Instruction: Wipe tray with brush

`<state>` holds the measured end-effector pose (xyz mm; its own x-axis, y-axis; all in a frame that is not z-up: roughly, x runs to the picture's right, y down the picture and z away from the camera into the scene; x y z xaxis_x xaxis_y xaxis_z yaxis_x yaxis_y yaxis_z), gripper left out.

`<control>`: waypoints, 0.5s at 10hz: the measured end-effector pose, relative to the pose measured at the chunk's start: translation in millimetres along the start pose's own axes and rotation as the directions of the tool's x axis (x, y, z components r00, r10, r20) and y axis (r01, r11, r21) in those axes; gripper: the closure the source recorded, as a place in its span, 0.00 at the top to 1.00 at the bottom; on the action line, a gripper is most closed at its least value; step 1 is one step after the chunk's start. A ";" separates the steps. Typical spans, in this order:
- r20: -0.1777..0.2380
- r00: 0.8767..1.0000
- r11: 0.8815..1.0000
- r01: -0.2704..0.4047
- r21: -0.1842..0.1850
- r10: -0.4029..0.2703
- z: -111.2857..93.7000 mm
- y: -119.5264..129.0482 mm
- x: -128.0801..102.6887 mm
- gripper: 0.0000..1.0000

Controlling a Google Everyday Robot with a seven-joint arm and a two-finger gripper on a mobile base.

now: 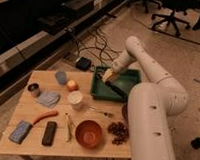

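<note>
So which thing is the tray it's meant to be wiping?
Look at the far right end of the wooden table, where the gripper reaches down. The tray lies under it: green, rectangular, with raised sides. Everything else nearby is smaller, like the round orange bowl.

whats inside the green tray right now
Above the green rectangular plastic tray, the claw is held near its left end with a slender dark brush angled across the floor. The white arm covers the tray's right part.

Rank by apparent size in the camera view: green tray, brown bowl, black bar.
Largest to smallest:
1. green tray, with the tool over it
2. brown bowl, though nearer the camera
3. black bar
</note>
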<state>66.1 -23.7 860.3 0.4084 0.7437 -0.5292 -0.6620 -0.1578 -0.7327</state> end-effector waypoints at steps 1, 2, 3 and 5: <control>0.000 1.000 0.999 -0.024 -0.034 0.024 -3.7 4.1 3.4 0.00; -0.008 0.999 0.997 -0.048 -0.055 0.048 -6.7 5.5 8.3 0.00; -0.027 0.997 0.996 -0.074 -0.051 0.073 -8.1 7.3 13.8 0.00; -0.067 0.993 0.994 -0.100 -0.031 0.098 -7.3 8.1 20.5 0.00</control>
<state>73.7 -14.5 840.3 0.3827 0.6796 -0.6258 -0.6800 -0.2514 -0.6888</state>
